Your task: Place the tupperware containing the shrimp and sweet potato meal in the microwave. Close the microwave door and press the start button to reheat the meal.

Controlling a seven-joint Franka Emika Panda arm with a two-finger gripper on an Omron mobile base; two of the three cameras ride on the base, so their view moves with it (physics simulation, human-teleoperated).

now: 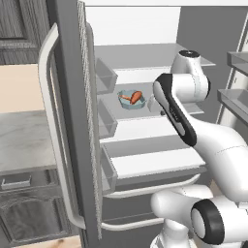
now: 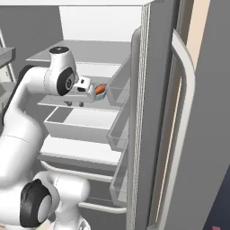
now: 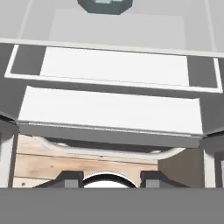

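The tupperware (image 1: 131, 99) is a small pale teal tub standing on a middle shelf of the open fridge, with the orange shrimp and sweet potato meal (image 1: 136, 97) inside. In the right base view the tupperware (image 2: 99, 91) sits just right of my hand. My gripper (image 2: 74, 104) points down beside the tub, apart from it. In the hand view the gripper (image 3: 111, 177) has its dark fingertips (image 3: 70, 177) spread with nothing between them, and the tub's edge (image 3: 105, 4) shows at the top. The microwave and the microwave door are out of view.
The fridge door (image 1: 72, 121), with its bar handle (image 1: 53, 131) and door bins (image 1: 105, 77), stands open on the left. A second open door (image 2: 179, 112) stands on the right. Below the tub are white shelves (image 3: 113, 65) and a drawer (image 2: 76, 123). A grey counter (image 1: 24, 140) lies far left.
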